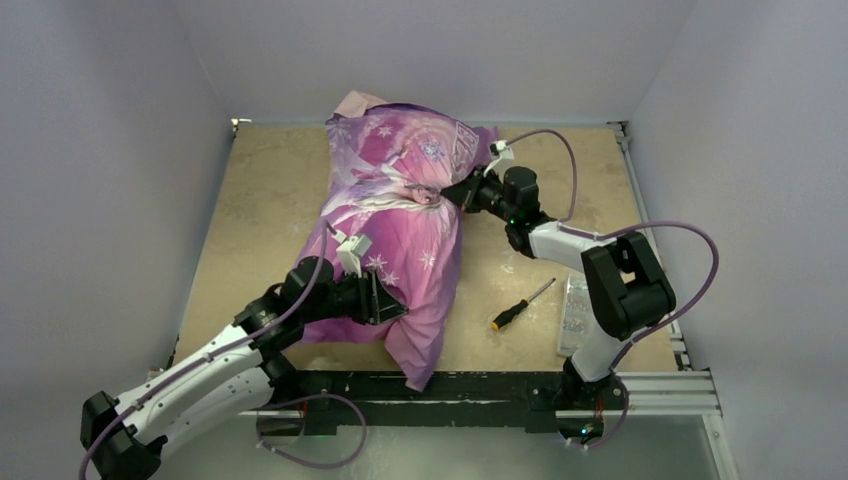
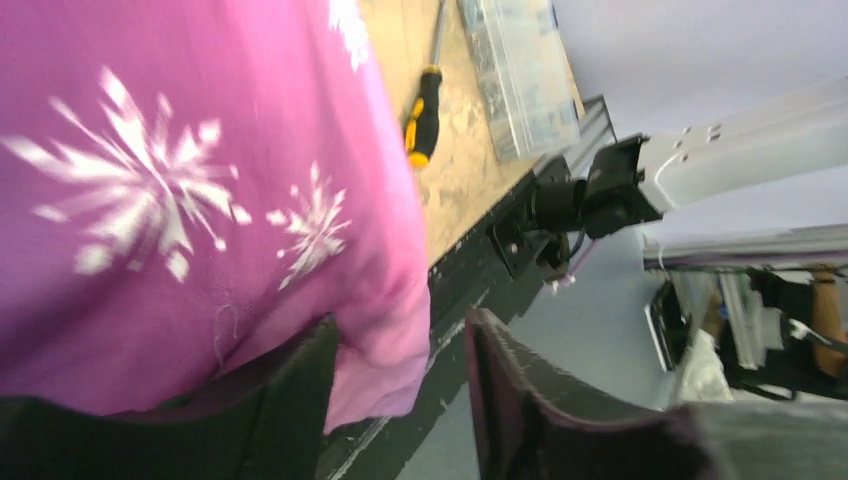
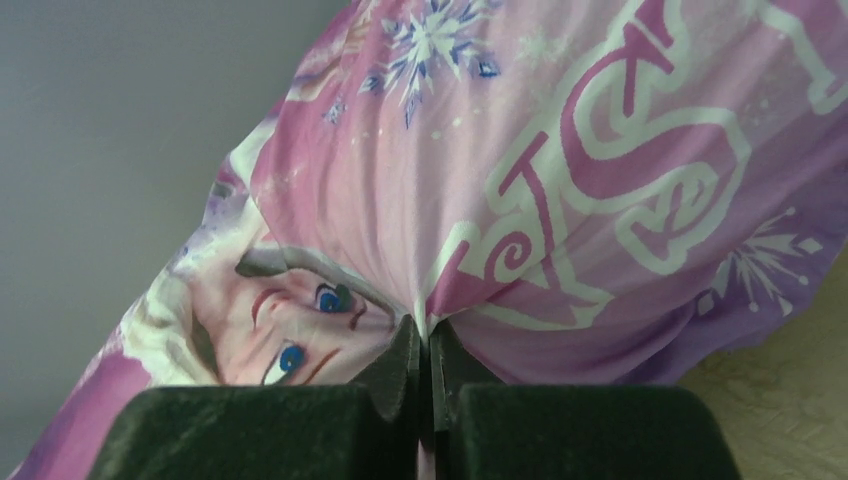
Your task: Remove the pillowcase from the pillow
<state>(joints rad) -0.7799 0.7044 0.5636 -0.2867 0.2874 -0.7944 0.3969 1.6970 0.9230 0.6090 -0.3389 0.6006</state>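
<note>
The pillowcase (image 1: pixel 400 210), purple-magenta with a cartoon princess, snowflakes and lettering, lies bulging across the middle of the table, and its near corner hangs over the front edge. The pillow is hidden inside it. My right gripper (image 1: pixel 458 190) is at its right side, and in the right wrist view this gripper (image 3: pixel 425 345) is shut on a pinched fold of the pillowcase (image 3: pixel 560 150). My left gripper (image 1: pixel 388 300) is at the near part of the cover. In the left wrist view this gripper (image 2: pixel 400 395) is open, with the pillowcase's (image 2: pixel 180 180) hem lying against one finger (image 2: pixel 300 400).
A yellow-and-black screwdriver (image 1: pixel 522 305) lies on the table right of the pillowcase and also shows in the left wrist view (image 2: pixel 425 115). A clear plastic box (image 1: pixel 577 305) sits at the right edge. A black rail (image 1: pixel 480 385) runs along the table's front.
</note>
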